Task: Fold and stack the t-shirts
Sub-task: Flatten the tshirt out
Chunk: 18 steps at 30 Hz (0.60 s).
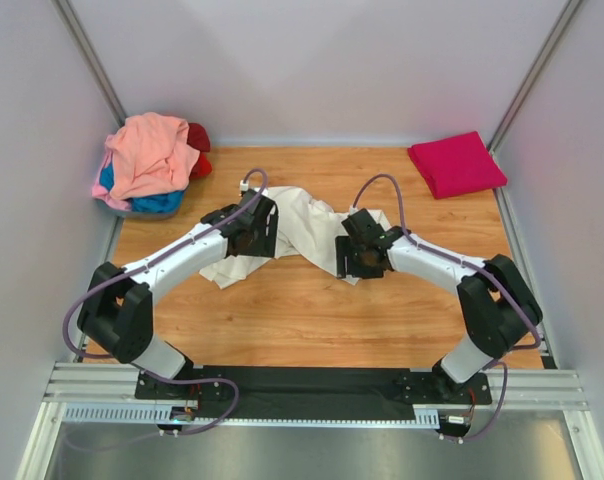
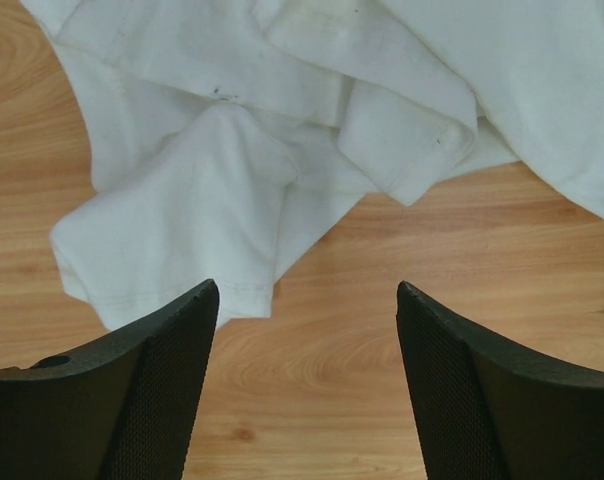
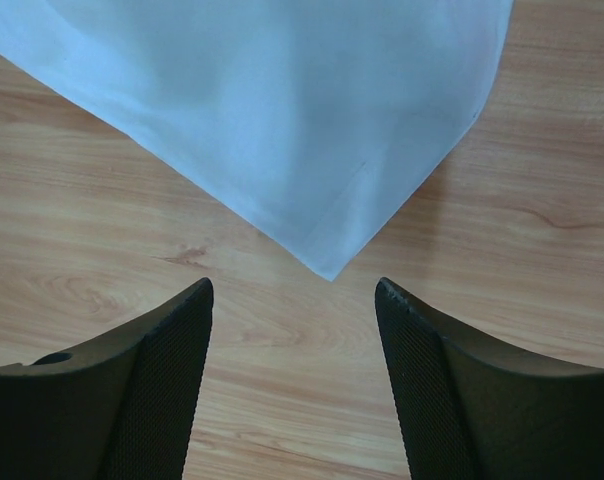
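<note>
A cream-white t-shirt (image 1: 302,225) lies crumpled in the middle of the wooden table. My left gripper (image 1: 254,232) hangs over its left part, and my right gripper (image 1: 362,254) over its right part. In the left wrist view the left gripper (image 2: 306,286) is open over bare wood, with a sleeve (image 2: 182,225) just ahead of its left finger. The right gripper (image 3: 293,281) is open too, and a corner of the cloth (image 3: 327,200) points down between its fingertips without touching them. A folded magenta t-shirt (image 1: 457,163) lies at the back right.
At the back left corner sits a heap of t-shirts: salmon-pink (image 1: 147,150) on top, blue (image 1: 160,202) beneath, red (image 1: 199,140) behind. Grey walls close in the table (image 1: 312,320) on three sides. A metal rail (image 1: 312,385) carries both arm bases at the near edge.
</note>
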Each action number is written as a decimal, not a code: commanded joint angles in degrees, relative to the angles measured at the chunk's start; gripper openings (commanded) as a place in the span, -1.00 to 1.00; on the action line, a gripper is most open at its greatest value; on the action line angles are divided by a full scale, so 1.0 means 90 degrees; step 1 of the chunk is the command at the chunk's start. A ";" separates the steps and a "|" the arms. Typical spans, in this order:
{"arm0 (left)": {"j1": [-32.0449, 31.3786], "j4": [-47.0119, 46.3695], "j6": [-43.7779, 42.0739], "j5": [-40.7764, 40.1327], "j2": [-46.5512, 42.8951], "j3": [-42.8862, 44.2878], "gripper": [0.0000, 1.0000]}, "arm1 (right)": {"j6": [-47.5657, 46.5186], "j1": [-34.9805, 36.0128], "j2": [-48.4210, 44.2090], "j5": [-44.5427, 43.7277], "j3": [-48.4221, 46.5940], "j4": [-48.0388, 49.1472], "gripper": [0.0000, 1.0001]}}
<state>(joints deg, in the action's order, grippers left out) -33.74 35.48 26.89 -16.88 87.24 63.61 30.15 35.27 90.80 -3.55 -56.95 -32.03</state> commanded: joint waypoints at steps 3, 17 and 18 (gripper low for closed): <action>-0.0021 -0.0407 0.0107 0.0089 0.0004 0.0002 0.54 | 0.0068 0.0056 0.0457 -0.0113 -0.0069 0.0346 0.31; -0.0421 -0.0622 -0.0205 -0.0311 0.1028 0.0392 0.40 | -0.0205 0.0056 0.1132 -0.0454 -0.0498 0.0073 -0.99; -0.0460 -0.0651 -0.0186 -0.0350 0.1116 0.0441 0.36 | -0.0206 0.0027 0.0986 -0.0503 -0.0528 0.0015 -0.99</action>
<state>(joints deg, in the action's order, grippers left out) -36.51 32.29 26.28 -18.44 95.68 64.97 29.06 35.59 100.12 -5.72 -60.34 -30.83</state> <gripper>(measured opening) 0.698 0.023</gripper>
